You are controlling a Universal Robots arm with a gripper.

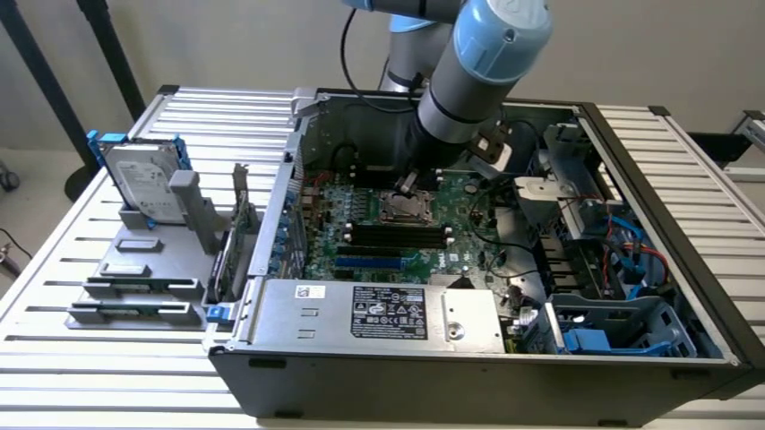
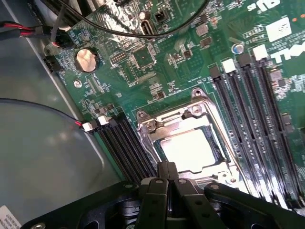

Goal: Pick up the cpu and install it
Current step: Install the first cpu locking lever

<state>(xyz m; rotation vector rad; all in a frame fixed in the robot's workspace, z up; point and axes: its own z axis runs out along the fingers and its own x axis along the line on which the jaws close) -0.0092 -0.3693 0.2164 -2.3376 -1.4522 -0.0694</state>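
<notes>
Exterior view, from its left across: a grey holder (image 1: 138,269) on the slatted table (image 1: 72,224) keeps spare parts sorted. The hard drive (image 1: 141,184) with blue rails stands upright in its slot, and small flat grey blocks (image 1: 132,266) lie in front of it, all reachable from above. Just beside it, toward that view's right, sits the open computer case (image 1: 478,358), laid on its side so the motherboard (image 1: 395,246) faces up for a top-down approach. The arm (image 1: 472,72) reaches down into the case, its gripper (image 1: 408,185) right over the cpu socket (image 1: 404,208).

Wrist view: the socket's metal frame (image 2: 190,112) surrounds a pale square, the cpu (image 2: 189,150), lying flat inside it; judged seated, though whether it is fully home cannot be told. Dark memory slots (image 2: 252,119) flank the socket. The gripper's fingers (image 2: 164,183) are pressed together, holding nothing, just above the socket's near edge. A coin battery (image 2: 86,59) and loose black cables (image 2: 143,31) lie farther off.
</notes>
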